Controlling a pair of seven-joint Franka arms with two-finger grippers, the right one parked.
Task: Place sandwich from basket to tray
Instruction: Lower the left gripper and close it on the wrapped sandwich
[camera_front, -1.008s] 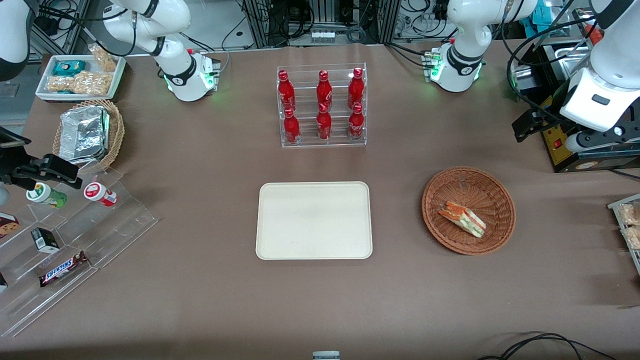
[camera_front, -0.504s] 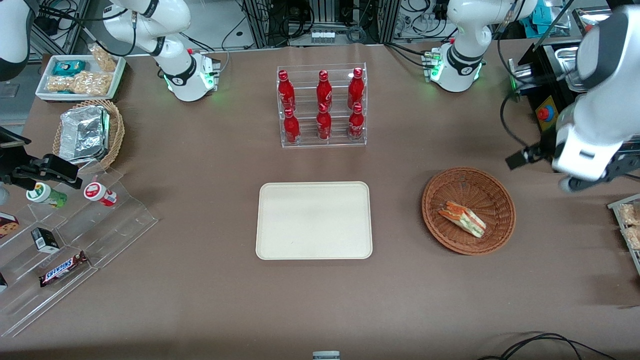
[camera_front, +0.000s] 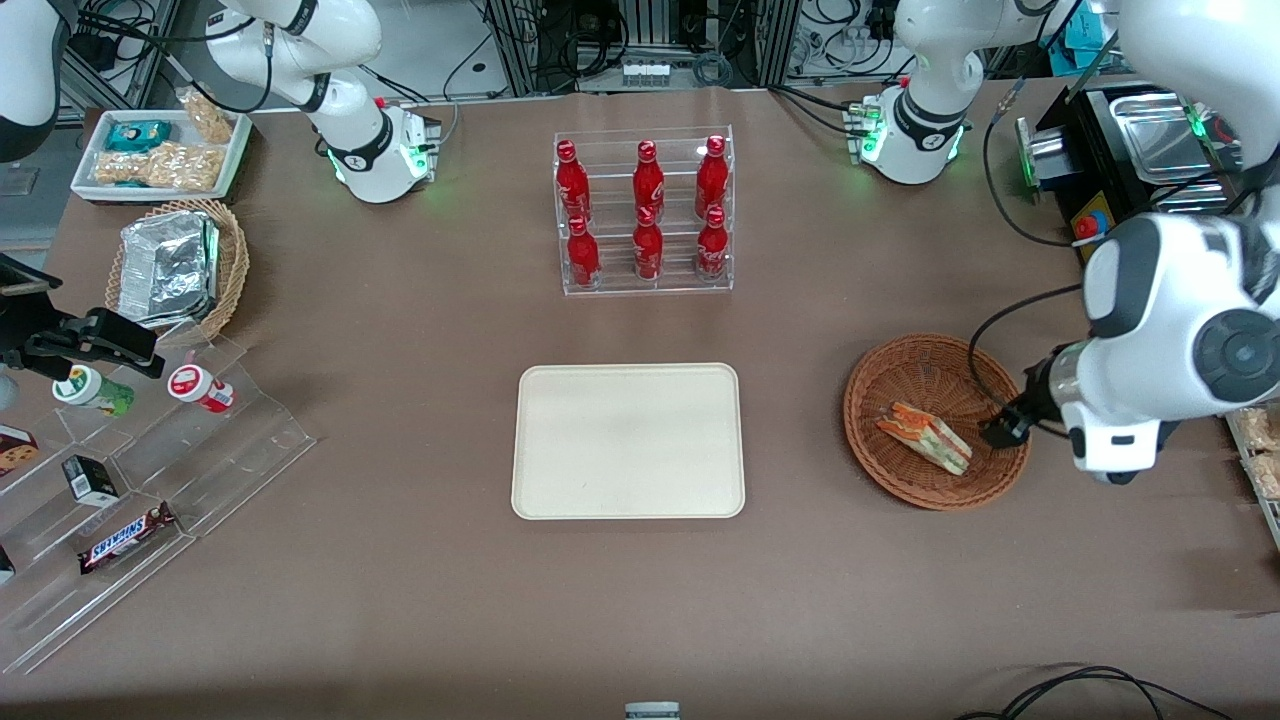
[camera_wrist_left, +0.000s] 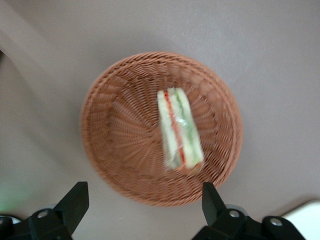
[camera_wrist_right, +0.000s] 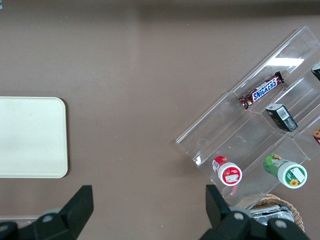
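Observation:
The sandwich (camera_front: 925, 437), a white-bread wedge with orange-red and green filling, lies in the round reddish-brown basket (camera_front: 900, 370). The cream tray (camera_front: 628, 440) lies flat beside the basket, toward the parked arm's end, with nothing on it. My left gripper (camera_front: 1008, 425) hangs above the basket's rim on the working arm's side. In the left wrist view the gripper (camera_wrist_left: 144, 194) is open and holds nothing, its fingers wide apart just outside the basket (camera_wrist_left: 110, 125), with the sandwich (camera_wrist_left: 179, 127) on its side inside. A corner of the tray (camera_wrist_left: 306, 220) shows there too.
A clear rack of red bottles (camera_front: 646, 210) stands farther from the front camera than the tray. A tan basket with a foil container (camera_front: 175, 265), a snack tray (camera_front: 160, 150) and a clear stepped stand (camera_front: 150, 480) sit toward the parked arm's end. A black box (camera_front: 1110, 160) stands near the working arm.
My left arm has swung down from beside the black box to the basket, nearer the front camera, ending over the basket's rim. The sandwich, basket and tray have not moved.

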